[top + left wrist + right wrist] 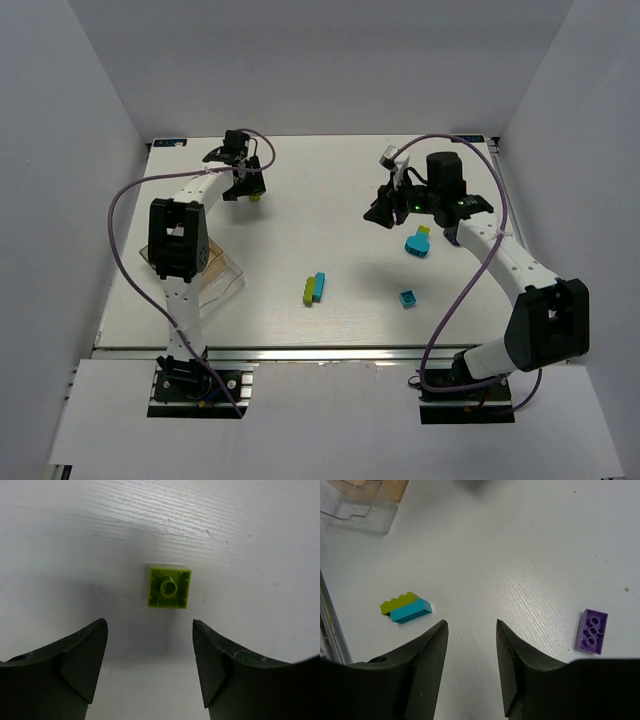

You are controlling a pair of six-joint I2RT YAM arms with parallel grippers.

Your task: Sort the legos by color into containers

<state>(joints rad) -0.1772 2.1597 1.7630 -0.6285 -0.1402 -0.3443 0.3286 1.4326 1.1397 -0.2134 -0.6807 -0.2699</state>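
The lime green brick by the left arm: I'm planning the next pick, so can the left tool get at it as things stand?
Likely yes. The lime green brick lies alone on the table just ahead of the open left tool, lined up with its gap, nothing in the way.

You are looking down on a white tabletop (330, 200) with a faint wood grain. 3 plain pale walls are closing it in: a back wall (320, 60), a left wall (50, 200) and a right wall (590, 150). Soft, even light is falling from above and casting only weak shadows. A metal rail (330, 355) is running along the near edge, with a white panel (330, 420) lying in front.
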